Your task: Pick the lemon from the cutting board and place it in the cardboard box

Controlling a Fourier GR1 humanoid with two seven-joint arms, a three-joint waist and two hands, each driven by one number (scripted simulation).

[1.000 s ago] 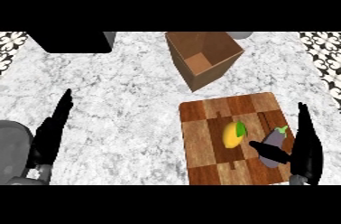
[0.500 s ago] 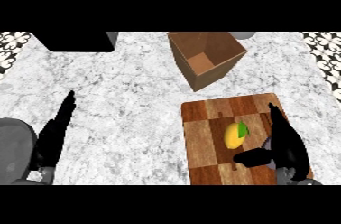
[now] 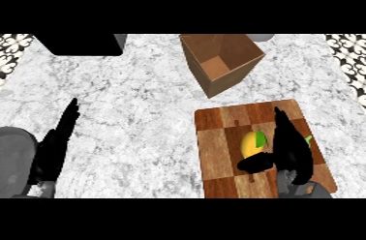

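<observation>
The right hand [image 3: 289, 147] sits at the near right, fingers extended straight toward the far side and thumb [image 3: 256, 163] jutting out to the left, its grey forearm barely showing at the near edge. The left hand [image 3: 53, 147] rests open at the near left, fingers straight, pointing far

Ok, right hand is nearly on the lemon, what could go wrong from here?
1. The right hand is open, its thumb below the lemon; closing could nudge the lemon across the cutting board instead of gripping it.
2. Something green is mostly hidden under that hand; it could be caught in the grasp too.
3. The cardboard box sits with a corner toward the near side, so the release needs care.
</observation>
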